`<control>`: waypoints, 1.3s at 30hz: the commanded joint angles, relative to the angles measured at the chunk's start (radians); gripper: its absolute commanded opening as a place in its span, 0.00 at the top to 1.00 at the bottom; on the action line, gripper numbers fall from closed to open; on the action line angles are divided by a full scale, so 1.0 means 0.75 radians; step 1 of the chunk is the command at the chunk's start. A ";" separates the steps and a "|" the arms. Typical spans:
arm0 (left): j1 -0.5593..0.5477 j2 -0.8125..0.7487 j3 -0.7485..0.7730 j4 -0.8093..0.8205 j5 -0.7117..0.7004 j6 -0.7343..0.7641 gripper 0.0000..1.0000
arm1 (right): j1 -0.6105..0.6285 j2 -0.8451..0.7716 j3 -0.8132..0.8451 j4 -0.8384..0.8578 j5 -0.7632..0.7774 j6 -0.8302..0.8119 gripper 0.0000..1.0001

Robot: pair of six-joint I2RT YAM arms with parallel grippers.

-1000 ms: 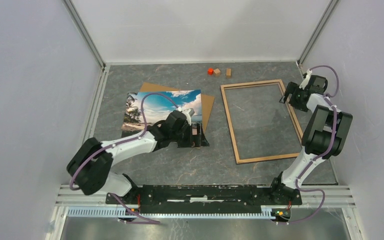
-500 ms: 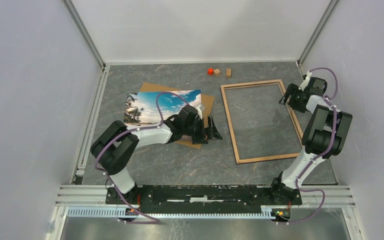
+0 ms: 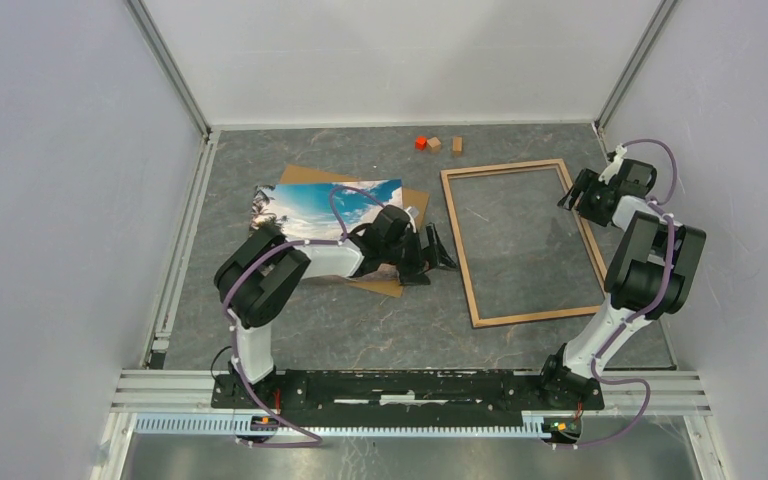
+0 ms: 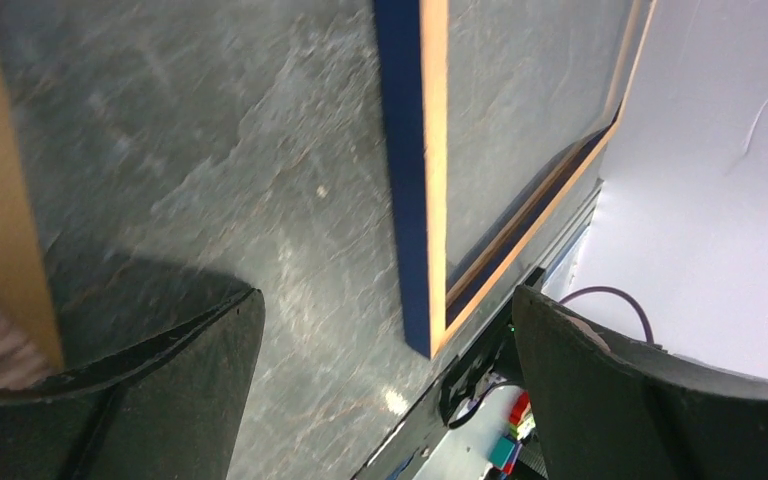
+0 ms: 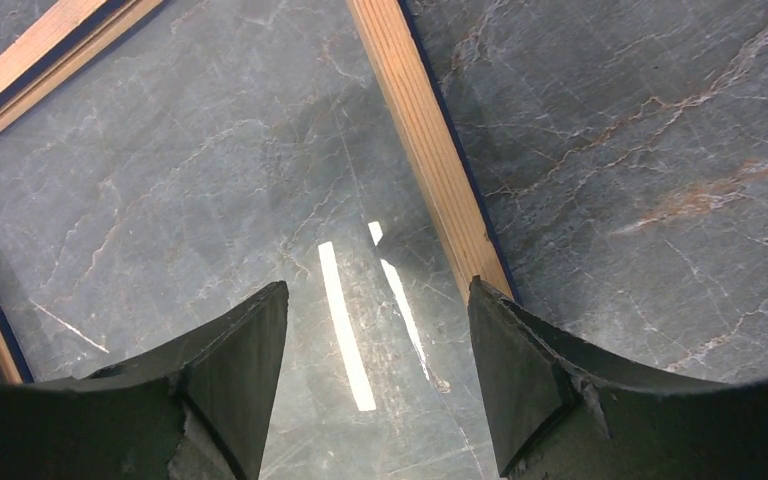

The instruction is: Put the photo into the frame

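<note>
Now, seen from above, the left gripper (image 3: 430,250) has swung to the right, off the photo (image 3: 305,210) and past the right edge of the brown backing board (image 3: 417,205). It sits low over the bare counter (image 3: 360,330), between the board and the left rail of the frame (image 3: 460,240). Its jaws are spread wide and carry nothing. The photo lies picture side up on the board, left of the frame and apart from it. Part of it is hidden under the arm, so any shift cannot be told. The frame rests flat on the counter, wood side up, where it was. The right gripper (image 3: 575,195) hovers over the frame's far right rail, having edged only slightly.

In the left wrist view, the two dark fingers (image 4: 160,390) stand far apart. The frame's left rail, blue on its outer side, runs across the gap ahead of them. A strip of the board shows at the left edge.

In the right wrist view, the jaws have drawn in a little yet remain open. Only the counter inside the frame and a streak of glare show between them. The right rail slants down toward the right finger, and contact cannot be told.

The photo is not yet in the frame. The left arm's swing suggests it is turning to the frame instead, perhaps to pull it toward the photo.
</note>
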 commanded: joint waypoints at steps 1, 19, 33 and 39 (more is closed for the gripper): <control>-0.008 0.096 0.103 0.054 0.036 -0.080 0.01 | 0.006 -0.016 -0.043 -0.050 -0.088 0.049 0.28; -0.008 0.205 0.237 0.019 0.028 -0.059 0.01 | 0.002 -0.085 -0.180 -0.018 -0.144 0.154 0.24; -0.004 0.228 0.374 -0.099 0.017 0.052 0.01 | -0.044 -0.119 -0.104 -0.136 0.023 0.073 0.16; 0.025 0.007 0.165 -0.129 -0.047 0.166 0.00 | 0.036 -0.257 0.029 -0.308 0.390 -0.039 0.04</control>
